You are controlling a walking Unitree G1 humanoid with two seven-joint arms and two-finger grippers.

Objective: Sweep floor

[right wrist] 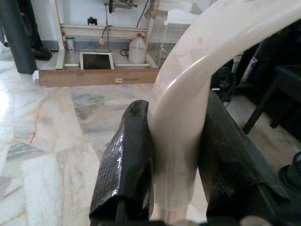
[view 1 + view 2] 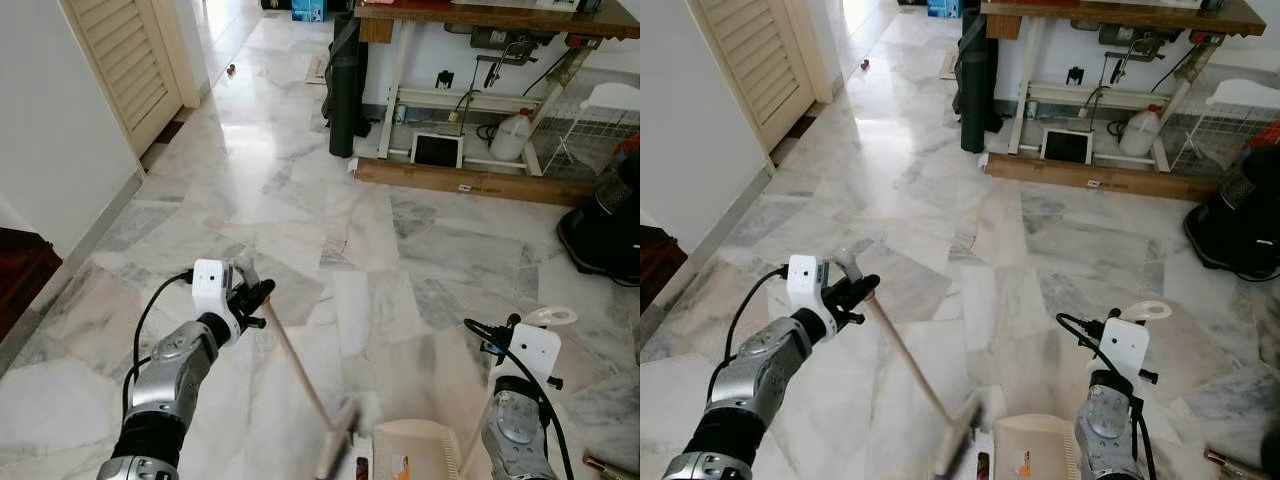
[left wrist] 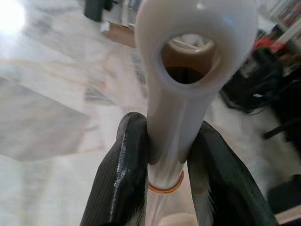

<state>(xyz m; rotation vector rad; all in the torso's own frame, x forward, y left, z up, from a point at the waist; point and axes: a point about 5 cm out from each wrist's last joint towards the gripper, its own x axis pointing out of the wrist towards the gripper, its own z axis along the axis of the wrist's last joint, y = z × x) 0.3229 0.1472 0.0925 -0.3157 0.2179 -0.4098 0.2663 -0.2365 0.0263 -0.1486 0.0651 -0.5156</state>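
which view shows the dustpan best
The left eye view: the dustpan lies on the floor beside the broom head, its handle held by the right hand. The right wrist view gives a close-up of its handle.

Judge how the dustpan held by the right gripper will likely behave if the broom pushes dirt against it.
The dustpan looks like thin cream plastic, so probably light and apt to skid on the glossy marble floor. The right gripper clamps only its slim handle, so it may twist. It seems stiff, not floppy.

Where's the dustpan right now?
In the left eye view the dustpan sits on the marble floor at the bottom centre, just right of the broom head, its handle held by the right gripper.
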